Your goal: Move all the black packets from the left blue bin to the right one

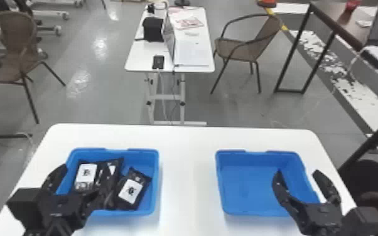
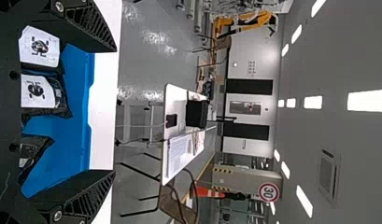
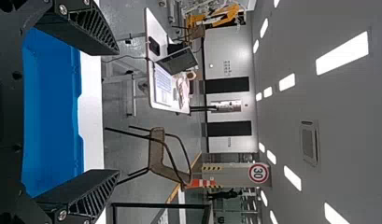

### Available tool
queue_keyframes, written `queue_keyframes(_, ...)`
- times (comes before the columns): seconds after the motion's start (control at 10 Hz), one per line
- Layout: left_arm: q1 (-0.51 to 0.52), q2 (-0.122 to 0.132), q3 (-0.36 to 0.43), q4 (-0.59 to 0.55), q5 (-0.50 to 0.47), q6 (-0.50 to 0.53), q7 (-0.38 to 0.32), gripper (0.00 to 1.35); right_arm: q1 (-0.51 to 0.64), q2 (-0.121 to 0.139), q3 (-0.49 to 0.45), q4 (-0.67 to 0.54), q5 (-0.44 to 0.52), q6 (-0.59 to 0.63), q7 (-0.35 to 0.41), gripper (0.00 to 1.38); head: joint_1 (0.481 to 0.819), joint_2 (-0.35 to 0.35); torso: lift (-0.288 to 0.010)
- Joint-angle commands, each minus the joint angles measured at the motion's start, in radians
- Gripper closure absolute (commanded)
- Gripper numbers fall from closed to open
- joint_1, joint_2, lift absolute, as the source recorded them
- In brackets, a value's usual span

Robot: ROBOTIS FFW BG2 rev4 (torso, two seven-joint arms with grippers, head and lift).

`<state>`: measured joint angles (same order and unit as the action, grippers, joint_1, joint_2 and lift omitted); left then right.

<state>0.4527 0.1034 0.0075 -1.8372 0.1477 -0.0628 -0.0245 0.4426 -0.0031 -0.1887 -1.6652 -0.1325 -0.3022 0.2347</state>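
Observation:
In the head view, the left blue bin (image 1: 110, 212) holds several black packets with white labels, one of them a packet (image 1: 131, 190) near its right wall. My left gripper (image 1: 78, 180) is over that bin's near left part, open and holding nothing. The right blue bin (image 1: 245, 188) has no packets visible inside. My right gripper (image 1: 298, 175) stands open over its right side. In the left wrist view, labelled packets (image 2: 39, 93) lie beyond the left gripper (image 2: 115, 111), its fingers wide apart. In the right wrist view, the right gripper (image 3: 118, 111) is spread before the blue bin (image 3: 53, 107).
Both bins stand on a white table (image 1: 185, 157), with a stretch of tabletop between them. Farther back are a second white table (image 1: 144, 64) with a black box (image 1: 153, 29), a chair (image 1: 241, 50) and a dark-framed desk (image 1: 318, 14) at the right.

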Motion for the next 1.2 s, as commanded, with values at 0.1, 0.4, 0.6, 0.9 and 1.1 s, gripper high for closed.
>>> queue_keyframes(0.1,-0.008,-0.001,-0.003,-0.002,-0.004,0.017,0.000,0.10,-0.001,0.004,0.003,0.002,-0.001,0.000,0.002,0.11,0.695,-0.065,0.000)
queue_keyframes(0.4,-0.016,-0.002,-0.004,0.000,0.000,0.031,0.000,0.13,-0.004,0.004,0.003,0.005,-0.007,0.000,0.002,0.11,0.695,-0.066,0.000)
queue_keyframes(0.6,-0.026,-0.001,-0.004,0.006,0.030,0.081,0.000,0.15,-0.004,0.004,0.008,0.010,-0.016,0.000,0.002,0.11,0.695,-0.067,0.000)
queue_keyframes(0.9,-0.118,-0.004,0.025,0.085,0.087,0.216,-0.002,0.15,-0.013,0.004,0.032,0.024,-0.041,0.000,0.002,0.11,0.695,-0.061,0.000)
queue_keyframes(1.1,-0.204,0.006,0.052,0.170,0.139,0.354,-0.031,0.15,-0.016,0.004,0.040,0.032,-0.053,0.000,0.002,0.11,0.695,-0.030,0.000)
